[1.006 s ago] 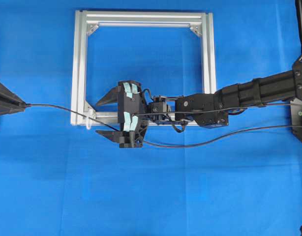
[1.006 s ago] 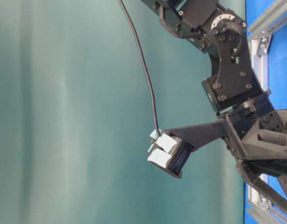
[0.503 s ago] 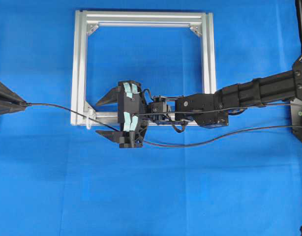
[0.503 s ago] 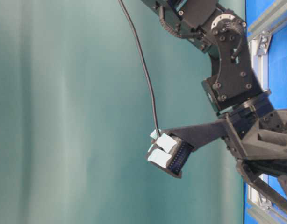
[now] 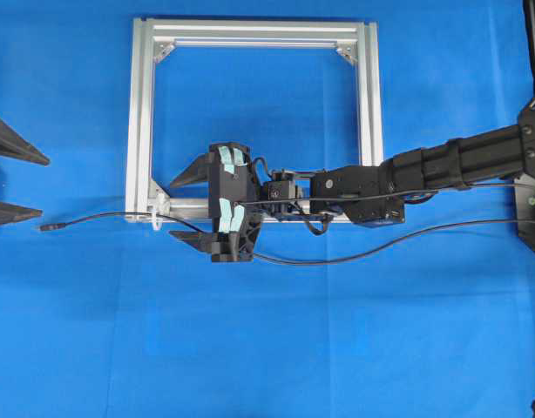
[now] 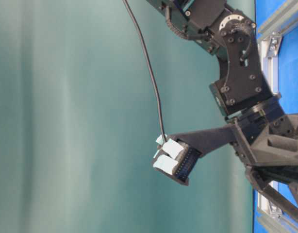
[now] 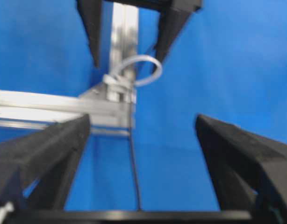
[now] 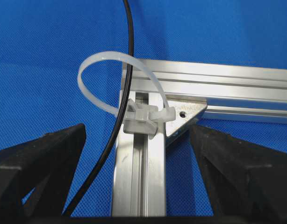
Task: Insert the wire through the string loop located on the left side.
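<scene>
The wire (image 5: 102, 215) is a thin black cable that runs through the white string loop (image 5: 156, 218) at the silver frame's lower left corner. Its plug (image 5: 50, 226) lies loose on the blue cloth, left of the frame. At the far left my left gripper (image 5: 44, 185) stands open, with the plug just below its lower finger. My right gripper (image 5: 170, 209) is open, straddling that frame corner just right of the loop. The right wrist view shows the wire (image 8: 127, 56) inside the string loop (image 8: 118, 79). In the left wrist view the wire (image 7: 134, 172) leads toward the loop (image 7: 139, 70).
The square aluminium frame (image 5: 254, 33) lies flat on the blue cloth. The wire trails right under the right arm (image 5: 442, 165) toward the cloth's right edge. A black arm and cable (image 6: 149, 73) show against a teal backdrop in the table-level view.
My left gripper has opened and let go of the plug. The wire's end has dropped onto the cloth, a little lower than before. The right arm has not moved.
</scene>
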`<state>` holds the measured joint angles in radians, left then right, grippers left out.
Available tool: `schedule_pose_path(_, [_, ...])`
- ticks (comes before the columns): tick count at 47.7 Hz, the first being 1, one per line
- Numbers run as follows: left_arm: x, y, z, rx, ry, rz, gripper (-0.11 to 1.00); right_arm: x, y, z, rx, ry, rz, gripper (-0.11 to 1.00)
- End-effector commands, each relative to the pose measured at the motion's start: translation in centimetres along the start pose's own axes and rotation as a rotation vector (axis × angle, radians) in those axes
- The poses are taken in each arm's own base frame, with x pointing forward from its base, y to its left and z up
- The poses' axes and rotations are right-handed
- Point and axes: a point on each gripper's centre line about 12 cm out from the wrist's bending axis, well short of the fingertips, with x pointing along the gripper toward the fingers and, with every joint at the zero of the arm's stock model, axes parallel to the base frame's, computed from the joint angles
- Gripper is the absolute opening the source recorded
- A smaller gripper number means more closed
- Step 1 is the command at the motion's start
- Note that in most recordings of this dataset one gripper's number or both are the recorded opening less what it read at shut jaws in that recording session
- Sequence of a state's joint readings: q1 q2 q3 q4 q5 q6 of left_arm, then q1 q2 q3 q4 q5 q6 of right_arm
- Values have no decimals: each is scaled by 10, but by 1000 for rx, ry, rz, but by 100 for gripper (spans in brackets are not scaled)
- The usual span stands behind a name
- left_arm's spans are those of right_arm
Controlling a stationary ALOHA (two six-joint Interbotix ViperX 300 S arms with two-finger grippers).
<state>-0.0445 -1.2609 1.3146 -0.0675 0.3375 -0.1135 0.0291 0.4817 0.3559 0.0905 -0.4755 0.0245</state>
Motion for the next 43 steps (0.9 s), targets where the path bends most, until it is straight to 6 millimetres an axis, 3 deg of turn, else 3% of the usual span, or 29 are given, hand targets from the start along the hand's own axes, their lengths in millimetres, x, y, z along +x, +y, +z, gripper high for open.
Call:
schedule_pose_path(1, [1,-1,3,5,-1,-2,88,-10,4,38,6,-85,10,94])
schedule_pose_path(18, [1,-1,4,12,-9,-3,88,-42,6,96,10,-177,17,94])
schedule_pose_path(43, [0,-1,10,49,-47,-1,88,-75,3,142,21,-237,15,94])
